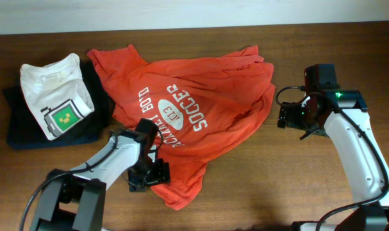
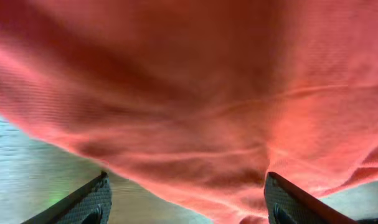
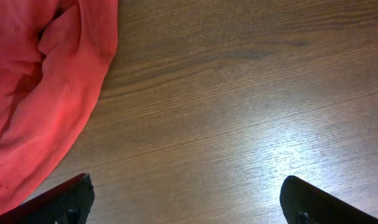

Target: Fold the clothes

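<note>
The red-orange T-shirt (image 1: 194,109) lies crumpled in the middle of the table, white lettering and oval logo facing up. My left gripper (image 1: 149,174) is at its lower left edge, open, with its fingers wide apart around the hem; the shirt's fabric (image 2: 201,99) fills the left wrist view. My right gripper (image 1: 285,117) is open and empty just right of the shirt's right edge, over bare wood; that edge of the shirt (image 3: 39,93) shows at the left of the right wrist view.
A white T-shirt with a green pixel graphic (image 1: 53,93) lies on a dark navy folded garment (image 1: 21,125) at the far left, touching the red shirt's sleeve. The wooden table (image 1: 277,186) extends to the right and front.
</note>
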Robot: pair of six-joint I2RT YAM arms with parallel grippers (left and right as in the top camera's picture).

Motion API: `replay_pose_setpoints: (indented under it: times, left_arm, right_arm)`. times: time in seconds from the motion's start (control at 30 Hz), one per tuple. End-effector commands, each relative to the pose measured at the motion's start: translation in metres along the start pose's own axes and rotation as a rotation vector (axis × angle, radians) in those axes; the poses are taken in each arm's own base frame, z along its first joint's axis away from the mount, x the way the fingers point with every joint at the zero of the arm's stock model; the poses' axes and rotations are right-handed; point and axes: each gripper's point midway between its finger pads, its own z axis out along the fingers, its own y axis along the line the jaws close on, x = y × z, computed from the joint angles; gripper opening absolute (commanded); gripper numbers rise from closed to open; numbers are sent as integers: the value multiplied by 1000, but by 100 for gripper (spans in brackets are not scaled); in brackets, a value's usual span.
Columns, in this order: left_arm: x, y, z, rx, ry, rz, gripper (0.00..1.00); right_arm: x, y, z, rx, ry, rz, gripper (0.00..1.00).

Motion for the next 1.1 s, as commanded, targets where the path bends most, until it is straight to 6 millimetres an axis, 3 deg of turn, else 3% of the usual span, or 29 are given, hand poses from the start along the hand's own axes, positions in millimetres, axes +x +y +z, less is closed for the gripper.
replay_pose_setpoints:
  times: [0.0, 0.13, 0.2, 0.3, 0.4, 0.53, 0.63, 0.73, 0.97, 1.07]
  left_arm:
    - [1, -6, 12, 8, -12, 2, 73]
    - [-1, -6, 11, 6, -23, 5, 17]
    - [-8, 1, 10, -22, -52, -5, 0]
    - [-19, 17, 3, -48, -79, -38, 0]
    - [-35, 49, -31, -53, -101, -127, 0]
    - [-54, 89, -71, -16, -203, -305, 0]
    - [-53, 94, -74, 19, -208, -342, 0]
    - [-52, 90, -73, 14, -203, -325, 0]
    - [-54, 85, -72, 12, -212, -302, 0]
    - [-57, 84, -73, 14, -222, -301, 0]
  right_arm:
    - [-3, 0, -7, -10, -20, 10, 99]
    - [-3, 0, -7, -10, -20, 10, 99]
    - [-3, 0, -7, -10, -20, 10, 99]
    - [-3, 0, -7, -10, -21, 10, 99]
    - [-2, 2, -5, -20, -10, 9, 99]
    - [1, 22, 9, -113, 48, 5, 99]
    - [1, 35, 24, -168, 90, 6, 95]
    - [-18, 46, 52, -193, 68, 7, 67]
    - [-49, 72, 114, -272, 26, 9, 64]
    - [-60, 86, 133, -333, 0, 5, 59]
